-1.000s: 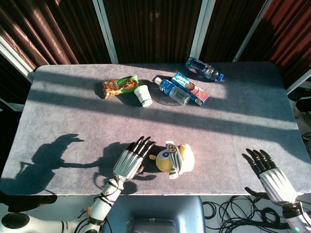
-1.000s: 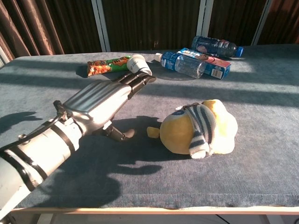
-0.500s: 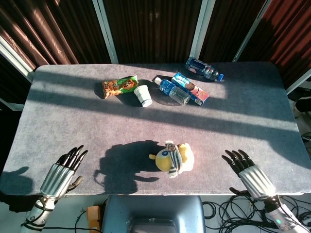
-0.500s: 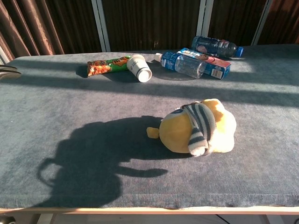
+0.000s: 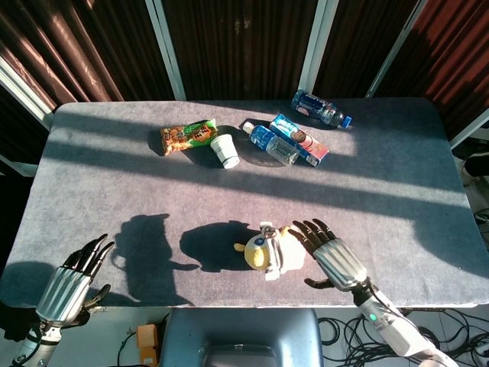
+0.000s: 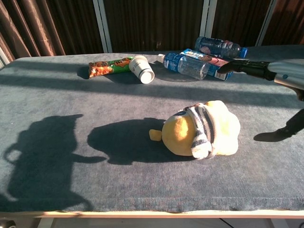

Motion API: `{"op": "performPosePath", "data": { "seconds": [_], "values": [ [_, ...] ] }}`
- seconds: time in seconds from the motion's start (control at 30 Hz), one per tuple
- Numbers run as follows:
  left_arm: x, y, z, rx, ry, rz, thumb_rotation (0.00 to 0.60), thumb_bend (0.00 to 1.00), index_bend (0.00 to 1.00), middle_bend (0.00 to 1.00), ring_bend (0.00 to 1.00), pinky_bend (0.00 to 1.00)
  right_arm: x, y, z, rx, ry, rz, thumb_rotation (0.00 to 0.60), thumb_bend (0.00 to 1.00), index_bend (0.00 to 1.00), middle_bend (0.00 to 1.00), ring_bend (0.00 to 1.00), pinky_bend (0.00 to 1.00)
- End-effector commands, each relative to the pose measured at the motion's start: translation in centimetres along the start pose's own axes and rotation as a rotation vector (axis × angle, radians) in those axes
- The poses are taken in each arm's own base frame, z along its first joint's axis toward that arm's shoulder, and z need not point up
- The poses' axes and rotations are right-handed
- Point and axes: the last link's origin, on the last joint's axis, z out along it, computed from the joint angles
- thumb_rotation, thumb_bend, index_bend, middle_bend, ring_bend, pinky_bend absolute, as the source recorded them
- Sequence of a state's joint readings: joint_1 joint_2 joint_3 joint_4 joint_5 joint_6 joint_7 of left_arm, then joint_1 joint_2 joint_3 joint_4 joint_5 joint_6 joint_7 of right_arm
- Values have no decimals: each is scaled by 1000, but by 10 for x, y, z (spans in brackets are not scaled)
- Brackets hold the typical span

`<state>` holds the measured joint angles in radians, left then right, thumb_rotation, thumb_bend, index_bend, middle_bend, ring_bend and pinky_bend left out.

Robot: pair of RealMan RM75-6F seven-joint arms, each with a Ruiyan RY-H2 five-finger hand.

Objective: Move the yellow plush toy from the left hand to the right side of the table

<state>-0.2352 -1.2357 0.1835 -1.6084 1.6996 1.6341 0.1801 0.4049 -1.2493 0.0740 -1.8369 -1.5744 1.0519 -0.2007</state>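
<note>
The yellow plush toy (image 5: 273, 251) (image 6: 202, 129), with a striped band around it, lies on the grey table (image 5: 114, 183) near the middle of the front edge. My right hand (image 5: 330, 254) (image 6: 280, 72) hovers open just to its right, fingers spread and pointing toward the far side, not touching the toy. My left hand (image 5: 70, 280) is open at the table's front left corner, far from the toy, and holds nothing. The chest view shows part of the right hand at its right edge.
At the back of the table lie a snack packet (image 5: 188, 135), a tipped white cup (image 5: 225, 151), a clear bottle (image 5: 272, 144), a blue box (image 5: 299, 140) and a second bottle (image 5: 321, 109). Curtains hang behind the table. Cables lie on the floor at the front right.
My left hand drew back from beside the toy to the front left corner. My right hand moved left from the front right edge to beside the toy.
</note>
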Motion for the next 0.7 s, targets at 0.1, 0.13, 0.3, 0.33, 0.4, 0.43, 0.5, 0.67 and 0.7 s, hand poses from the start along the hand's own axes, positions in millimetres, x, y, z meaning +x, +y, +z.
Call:
{"op": "performPosePath", "data": {
  "seconds": [0.1, 0.13, 0.3, 0.33, 0.4, 0.43, 0.5, 0.67, 0.7],
  "values": [
    [4, -6, -1, 24, 8, -14, 600, 284, 0, 23, 117, 291, -10, -6, 52, -35, -91, 49, 600, 57, 0, 0, 0, 0],
    [4, -7, -2, 30, 9, -20, 600, 282, 0, 23, 117, 291, -13, -5, 57, -45, -99, 44, 600, 56, 0, 0, 0, 0],
    [9, -13, -3, 58, 18, -51, 600, 280, 3, 23, 117, 294, -27, -3, 72, -85, -135, 15, 600, 57, 0, 0, 0, 10],
    [9, -13, -3, 62, 18, -53, 600, 280, 5, 23, 117, 295, -30, -4, 74, -88, -143, 11, 600, 57, 0, 0, 0, 18],
    [9, -13, -3, 66, 20, -51, 600, 281, 9, 24, 117, 295, -37, -4, 78, -92, -162, 6, 600, 57, 0, 0, 0, 29],
    [9, -13, -3, 66, 21, -52, 600, 281, 12, 24, 117, 295, -40, -5, 79, -91, -167, 4, 600, 57, 0, 0, 0, 39],
    [9, -13, -3, 67, 21, -49, 600, 281, 14, 24, 117, 295, -45, -6, 82, -91, -171, 9, 600, 57, 0, 0, 0, 82],
    [8, -12, -3, 66, 13, -45, 600, 280, 21, 23, 119, 296, -58, -1, 88, -90, -148, 8, 600, 57, 148, 108, 103, 295],
    [8, -12, -4, 66, 10, -46, 600, 279, 23, 23, 119, 296, -60, 1, 89, -90, -137, 15, 600, 57, 248, 201, 192, 376]
  ]
}}
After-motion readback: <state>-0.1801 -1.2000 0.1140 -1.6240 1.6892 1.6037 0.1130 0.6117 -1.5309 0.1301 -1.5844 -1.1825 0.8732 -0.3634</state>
